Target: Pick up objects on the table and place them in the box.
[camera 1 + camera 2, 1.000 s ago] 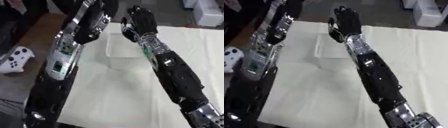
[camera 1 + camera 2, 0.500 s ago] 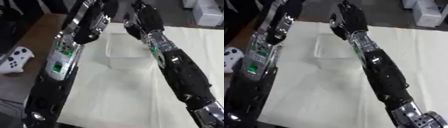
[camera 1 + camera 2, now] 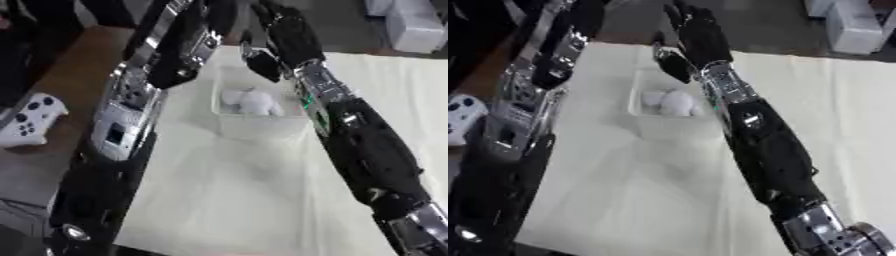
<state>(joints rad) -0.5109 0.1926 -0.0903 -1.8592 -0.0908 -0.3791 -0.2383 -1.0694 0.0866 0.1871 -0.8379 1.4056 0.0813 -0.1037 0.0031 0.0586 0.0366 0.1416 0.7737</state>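
A clear plastic box (image 3: 229,123) stands on the cream cloth at the far middle of the table. Two or three rounded white things (image 3: 249,101) lie inside it. My right hand (image 3: 287,36) hovers over the box's far right corner, open, with straight fingers pointing away and the thumb (image 3: 263,65) hanging down above the rim. It holds nothing. My left arm (image 3: 140,95) stretches along the box's left side and leaves the picture at the top, so its hand is only partly in sight.
A white game controller (image 3: 26,120) lies off the cloth at the left. White cartons (image 3: 411,25) stand beyond the table's far right corner. The cream cloth (image 3: 236,200) covers the near part of the table between my arms.
White things now lie in the clear box, where none showed before. My right hand has opened above the box's far edge, lifting slightly.
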